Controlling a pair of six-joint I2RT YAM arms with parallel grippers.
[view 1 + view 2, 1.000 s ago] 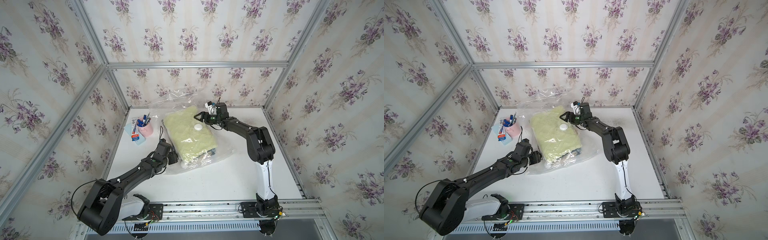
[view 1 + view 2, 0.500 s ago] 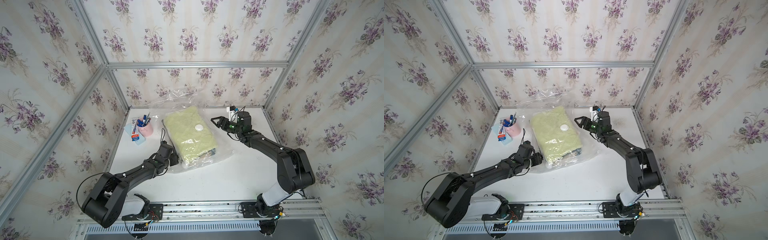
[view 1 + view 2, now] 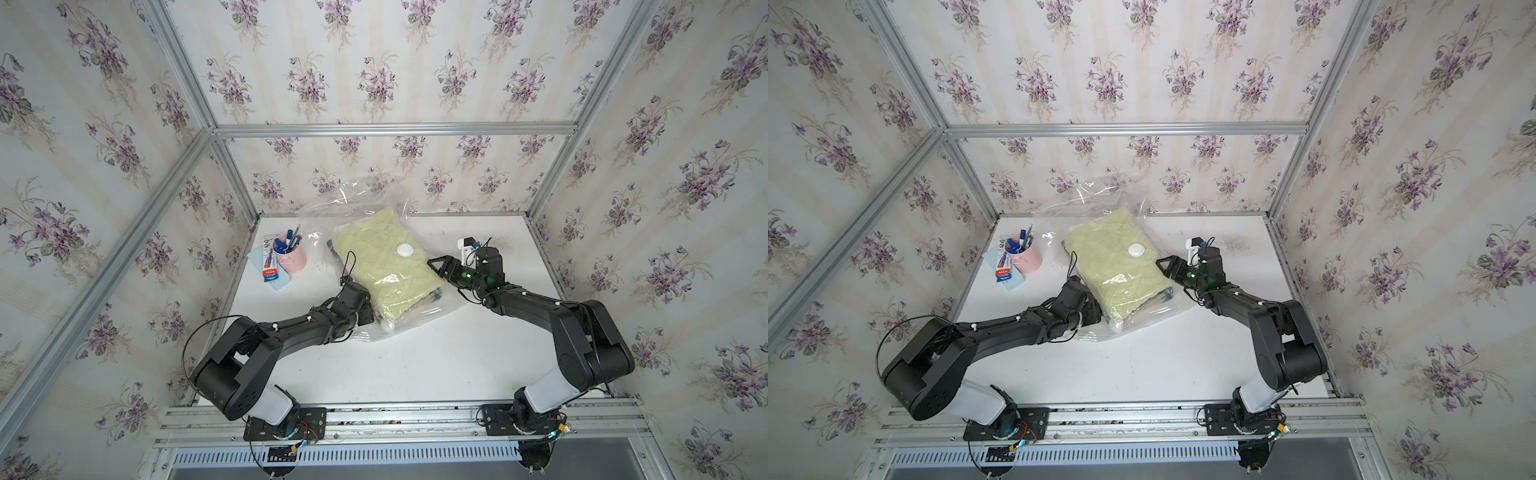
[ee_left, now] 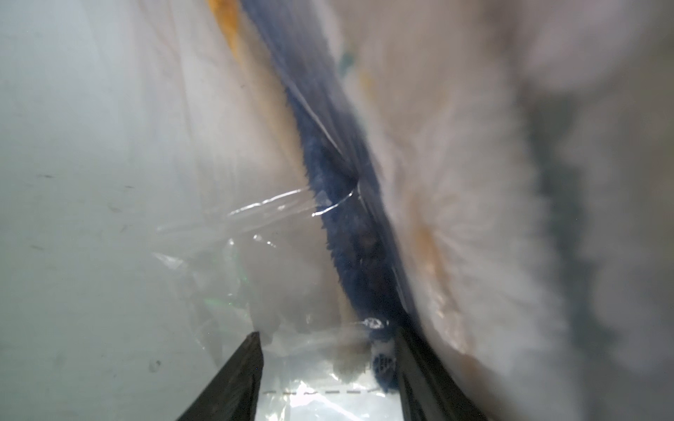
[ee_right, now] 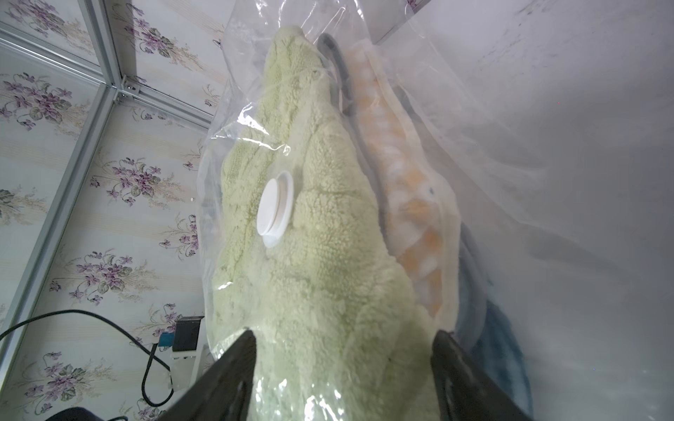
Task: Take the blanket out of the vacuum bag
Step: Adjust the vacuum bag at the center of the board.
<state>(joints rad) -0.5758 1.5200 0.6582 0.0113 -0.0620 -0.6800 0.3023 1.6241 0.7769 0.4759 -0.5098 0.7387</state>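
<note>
White laminate tops the desk (image 3: 415, 365), where the left arm (image 3: 291, 328) and right arm (image 3: 532, 307) close on the vacuum bag (image 3: 440, 309). The bag lies flat between them, its long axis running away from the robot toward the back wall (image 3: 374, 158). Nearest, the left tool (image 4: 327, 331) noses into the bag's near-left corner. Its wrist view shows the jaws parted, with clear film and a dark blue fabric edge (image 4: 346, 237) in the gap and nothing pinched. Farther out, the right tool (image 5: 343, 331) stands at the bag's right flank, jaws spread wide, facing the pale green blanket (image 3: 386, 266) side-on and clamped on nothing. The blanket sits wholly inside the bag, with an orange-and-white layer (image 5: 401, 182) folded under the green. Beyond the tools, the round white valve (image 3: 405, 249) rides on the bag's top face, and past it loose plastic rises crumpled against the wall. A pink cup (image 3: 293, 259) of pens stands well apart at the far left. Extraction looks barely begun. The left arm is nearer the bag's near end, and any pull would likely follow the long axis, though which end opens cannot be told.
</note>
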